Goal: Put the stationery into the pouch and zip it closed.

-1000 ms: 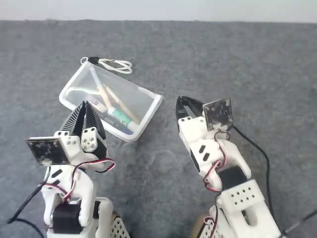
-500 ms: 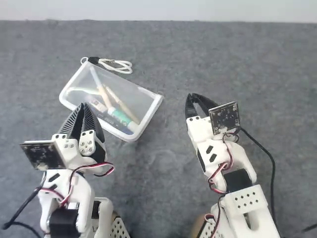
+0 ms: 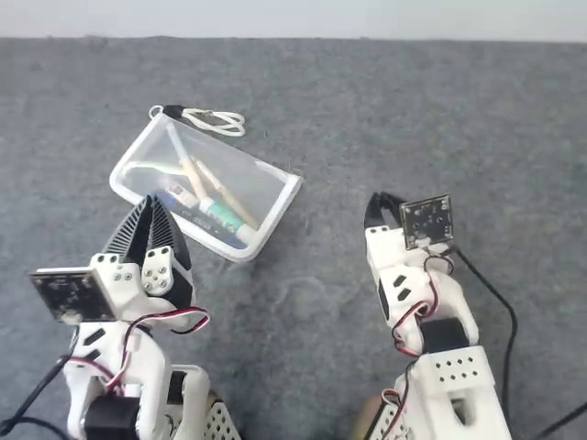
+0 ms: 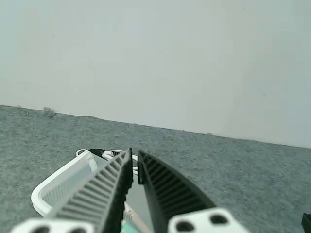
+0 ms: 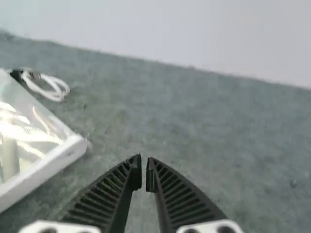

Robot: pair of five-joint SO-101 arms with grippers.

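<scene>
Lying flat, pouch (image 3: 206, 188): you have it on the grey table (image 3: 385, 110), set at a slant, just ahead of the left arm and well apart from the right one.
Stationery (image 3: 218, 203): the high view gives you several pens or pencils inside the clear pouch; in the wrist views you cannot tell them apart.
Cord (image 3: 215, 119): a white loop lies on the table at the pouch's far corner; the right wrist view also shows it beside that corner.
Left gripper (image 3: 156, 215): it hangs over the pouch's near edge. Its own wrist view shows you the 2 fingers drawn almost together, a thin slit between the tips, nothing held.
Right gripper (image 5: 144, 162): its wrist view shows the 2 fingers closed nearly tip to tip over bare table, empty, with the pouch off to one side. From above, its camera board (image 3: 427, 221) hides only part of one finger.
Zip: you cannot tell from these views whether it is done up.
</scene>
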